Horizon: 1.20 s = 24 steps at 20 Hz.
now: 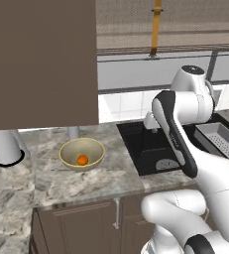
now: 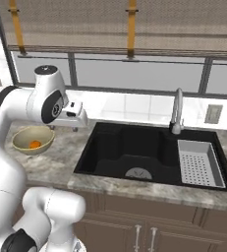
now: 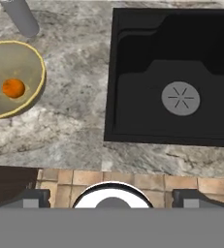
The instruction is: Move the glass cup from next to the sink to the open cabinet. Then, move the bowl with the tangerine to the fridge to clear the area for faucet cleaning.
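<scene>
One bowl (image 1: 82, 153): tan, shallow, on the marble counter (image 1: 111, 178) at centre left of the left base view; at left middle of the right base view; at upper left of the hand view, cut by the frame edge.
Tangerine (image 1: 82, 159): small, orange, lying inside the bowl near its bottom; seen again in the hand view (image 3: 13, 88) and the right base view (image 2: 35, 144).
Glass cup: cannot be picked out with certainty; a grey cylinder (image 3: 19, 17) stands just above the bowl at the top left of the hand view, identity unclear.
Arm pose: rises from lower right of the left base view, elbow bent high, forearm folded back across the sink (image 1: 150, 149); wrist raised above the counter strip between bowl and sink.
Gripper (image 3: 111, 198): points straight down, hanging over the counter's front edge and the tiled floor below; in the right base view (image 2: 74, 115) sits above the counter just right of the bowl.
Fingers (image 3: 33, 197): spread wide, one tip at lower left and one at lower right of the hand view, nothing between them.
Sink: black, single basin, round drain visible; right of the bowl, apart from it.
Faucet (image 2: 176, 114): silver, upright behind the sink at centre right of the right base view.
Strainer tray (image 2: 199, 162): grey, perforated, resting at the right side of the basin.
Cabinet (image 1: 41, 62): brown, fills the upper left of the left base view.
</scene>
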{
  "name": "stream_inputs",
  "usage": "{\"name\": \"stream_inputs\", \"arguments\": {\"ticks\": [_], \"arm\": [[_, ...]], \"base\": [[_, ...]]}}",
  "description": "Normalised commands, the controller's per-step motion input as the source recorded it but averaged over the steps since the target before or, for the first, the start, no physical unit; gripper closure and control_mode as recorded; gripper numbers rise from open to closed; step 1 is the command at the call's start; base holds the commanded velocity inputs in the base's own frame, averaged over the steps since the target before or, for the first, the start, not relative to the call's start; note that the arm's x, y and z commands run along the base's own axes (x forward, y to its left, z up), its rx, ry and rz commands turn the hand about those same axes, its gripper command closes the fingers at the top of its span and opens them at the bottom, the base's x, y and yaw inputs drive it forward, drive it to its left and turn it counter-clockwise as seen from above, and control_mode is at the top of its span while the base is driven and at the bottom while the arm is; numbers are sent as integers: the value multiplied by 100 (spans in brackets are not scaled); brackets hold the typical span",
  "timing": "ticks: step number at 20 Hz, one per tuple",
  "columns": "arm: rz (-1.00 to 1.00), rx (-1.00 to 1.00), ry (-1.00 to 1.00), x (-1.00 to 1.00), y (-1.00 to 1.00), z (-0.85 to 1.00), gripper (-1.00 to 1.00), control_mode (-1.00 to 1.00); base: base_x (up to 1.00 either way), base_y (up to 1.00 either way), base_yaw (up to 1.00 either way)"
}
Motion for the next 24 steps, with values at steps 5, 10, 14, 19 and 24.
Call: {"name": "stream_inputs", "arguments": {"ticks": [5,10,14,19,24], "arm": [[0,0,0,0,0,0,-100,100],[0,0,0,0,0,0,-100,100],[0,0,0,0,0,0,-100,100],[1,2,0,1,6,-7,-100,-100],[5,32,6,40,13,-55,-100,-100]], "base": [[6,-30,4],[71,40,0],[69,60,0],[28,48,1],[0,0,0]]}}
